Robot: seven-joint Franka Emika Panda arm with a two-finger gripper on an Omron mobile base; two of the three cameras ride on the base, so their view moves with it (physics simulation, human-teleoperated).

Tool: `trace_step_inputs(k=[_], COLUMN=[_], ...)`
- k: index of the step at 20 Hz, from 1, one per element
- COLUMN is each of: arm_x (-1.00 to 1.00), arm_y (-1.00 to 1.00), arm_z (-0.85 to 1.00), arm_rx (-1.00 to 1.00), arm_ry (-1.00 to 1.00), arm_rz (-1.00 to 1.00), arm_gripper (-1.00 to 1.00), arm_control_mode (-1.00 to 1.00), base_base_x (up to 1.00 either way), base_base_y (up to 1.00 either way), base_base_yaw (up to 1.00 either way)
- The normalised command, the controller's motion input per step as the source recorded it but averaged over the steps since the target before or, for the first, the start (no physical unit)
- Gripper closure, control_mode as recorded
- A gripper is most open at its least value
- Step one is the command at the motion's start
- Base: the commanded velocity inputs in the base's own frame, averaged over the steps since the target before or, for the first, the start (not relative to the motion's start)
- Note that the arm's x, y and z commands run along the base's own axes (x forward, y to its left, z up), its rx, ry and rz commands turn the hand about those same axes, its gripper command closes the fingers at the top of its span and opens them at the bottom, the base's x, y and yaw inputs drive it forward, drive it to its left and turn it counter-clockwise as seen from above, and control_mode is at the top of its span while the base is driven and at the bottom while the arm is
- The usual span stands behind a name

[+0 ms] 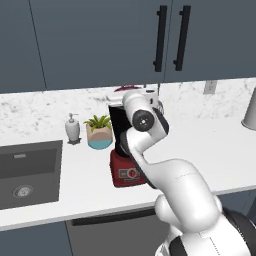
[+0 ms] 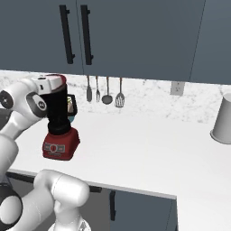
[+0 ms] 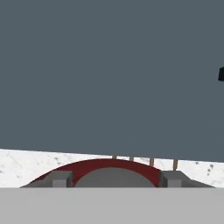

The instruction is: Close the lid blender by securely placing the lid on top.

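Hand (image 3: 113,179) clamped on lid (image 3: 111,168), fingertips flanking the disc's rim. Lid level, directly above blender (image 2: 58,122) mouth, seemingly touching; remaining travel straight down.

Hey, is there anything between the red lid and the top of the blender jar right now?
Nothing visible. The lid sits at the blender jar's mouth, with the gripper fingertips on either side of it.
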Motion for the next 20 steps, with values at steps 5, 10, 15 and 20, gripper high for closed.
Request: trace_step_inputs(k=[5, 10, 15, 20], arm_x=[0.00, 0.09, 0.31, 0.50], arm_y=[-0.51, -0.01, 0.25, 0.26], arm_z=[-0.46, -0.41, -0.26, -0.15], arm_rx=[-0.11, -0.03, 0.00, 0.00], arm_ry=[0.00, -0.08, -0.13, -0.12], arm_rz=[0.00, 0.00, 0.00, 0.00], arm_gripper=[1.00, 1.00, 1.00, 1.00], arm_control_mode=[-1.00, -1.00, -1.00, -1.00], base_base_x=[0.00, 0.00, 0.00, 0.00], base_base_y=[0.00, 0.00, 0.00, 0.00], base_base_yaw=[0.00, 0.00, 0.00, 0.00])
